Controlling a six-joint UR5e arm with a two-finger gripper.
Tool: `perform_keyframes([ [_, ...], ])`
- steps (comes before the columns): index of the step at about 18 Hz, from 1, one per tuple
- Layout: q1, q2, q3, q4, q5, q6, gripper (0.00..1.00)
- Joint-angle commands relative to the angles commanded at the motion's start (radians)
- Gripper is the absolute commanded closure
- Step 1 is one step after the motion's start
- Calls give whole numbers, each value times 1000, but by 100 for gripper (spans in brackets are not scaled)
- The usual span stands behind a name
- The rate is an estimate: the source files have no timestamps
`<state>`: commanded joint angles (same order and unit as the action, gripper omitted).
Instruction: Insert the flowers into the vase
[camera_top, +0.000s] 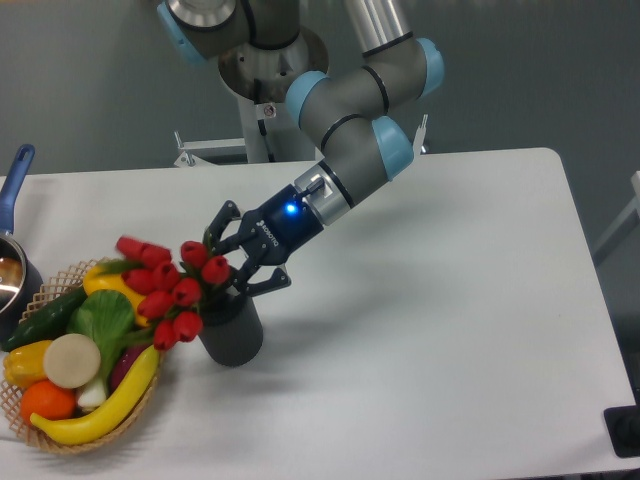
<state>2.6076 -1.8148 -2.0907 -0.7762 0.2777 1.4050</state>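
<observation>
The flowers (175, 285), red tulip buds on green stems, stand with their stems in the mouth of the vase (233, 333) and lean out to the left, over the edge of the basket. The vase is a short dark grey cylinder, upright on the white table just right of the basket. My gripper (232, 262) is right above the vase mouth, coming in from the upper right. Its jaws stand apart on either side of the stems, just behind the buds. The stems inside the vase are hidden.
A woven wicker basket (62, 445) with a banana, cucumber, orange, leafy vegetable and other produce sits a little left of the vase. A pot (10, 285) with a blue handle sits at the far left edge. The arm's base stands behind the table.
</observation>
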Motion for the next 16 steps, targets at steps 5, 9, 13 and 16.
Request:
perform_keyframes([
  [5,80,57,-49,-3,-2,-1,0],
  [9,167,110,-75,-5,-12,-6,0],
  [13,261,140,-80,-6,-12,-8,0],
  [16,330,152,-74,-8,-2,-8,0],
])
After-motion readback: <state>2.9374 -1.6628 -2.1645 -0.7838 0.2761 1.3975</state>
